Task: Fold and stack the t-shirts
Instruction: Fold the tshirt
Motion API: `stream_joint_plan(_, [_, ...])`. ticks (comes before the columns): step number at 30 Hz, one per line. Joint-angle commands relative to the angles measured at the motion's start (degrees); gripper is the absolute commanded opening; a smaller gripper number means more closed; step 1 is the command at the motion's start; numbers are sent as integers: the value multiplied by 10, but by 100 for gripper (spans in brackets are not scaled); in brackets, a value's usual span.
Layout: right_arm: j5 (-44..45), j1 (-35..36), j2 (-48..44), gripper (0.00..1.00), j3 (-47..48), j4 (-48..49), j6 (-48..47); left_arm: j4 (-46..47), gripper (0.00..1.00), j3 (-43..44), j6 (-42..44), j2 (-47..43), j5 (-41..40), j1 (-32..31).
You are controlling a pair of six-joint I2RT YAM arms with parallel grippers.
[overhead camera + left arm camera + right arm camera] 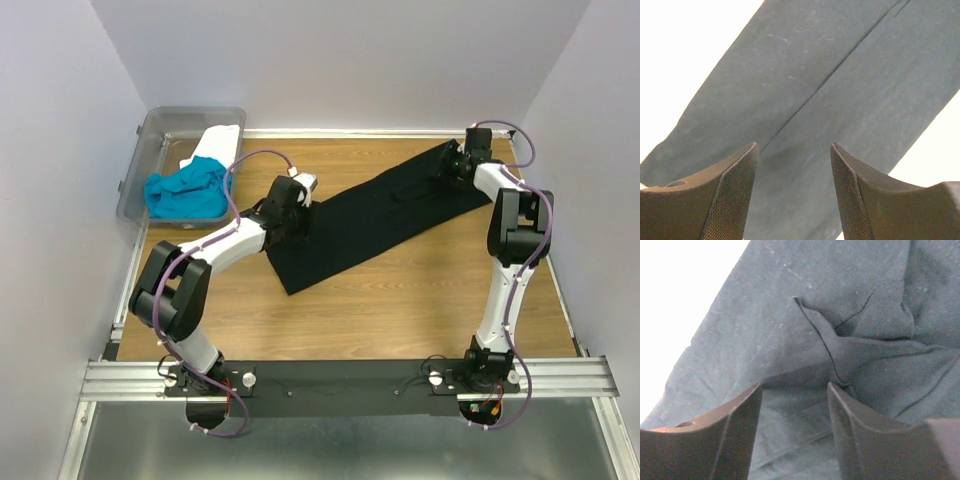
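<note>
The black t-shirt (375,215) lies on the table as a long folded strip, running from near left to far right. My left gripper (292,228) is over its near-left end, jaws open, with flat black cloth (805,100) and a fold line between the fingers. My right gripper (452,165) is over its far-right end, jaws open, above bunched cloth (860,340) with a stitched hem between the fingers. The turquoise t-shirt (185,190) and the white t-shirt (218,140) lie crumpled in the clear plastic bin (160,130) at the far left.
White walls close in the table on three sides. The bin stands at the table's far-left corner. Bare wooden table (400,300) shows in front of the black t-shirt. A metal rail (340,378) carries both arm bases at the near edge.
</note>
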Motion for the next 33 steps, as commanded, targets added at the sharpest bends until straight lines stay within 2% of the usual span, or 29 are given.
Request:
stream_joint_plan(1, [13,13,-21,66,30,-29,-19,-1,67,-11,21,-30,-46,0])
stream_joint_plan(5, [-1,64,-94,70,-26,-14,9,-7,68,2,20,-7,-72,4])
stream_joint_plan(8, [-39,89,-144,70,-108,38,77,-12,67,22,6,31,-84,8])
stream_joint_plan(10, [-60,101,-155,69,-147,88,109,-14,66,32,-1,61,-83,11])
stream_joint_plan(13, [-66,121,-145,68,-180,108,147,-24,66,56,-9,92,-81,15])
stream_joint_plan(19, [-22,120,-116,67,-213,116,156,-52,65,50,-22,113,-55,15])
stream_joint_plan(26, [-12,75,-114,66,-259,116,149,-66,64,-44,-69,91,43,10])
stream_joint_plan(31, [-37,22,-131,67,-272,104,128,-68,64,-96,-109,52,127,-60])
stream_joint_plan(33, [-45,12,-133,67,-253,88,108,-71,64,-111,-134,49,155,-122])
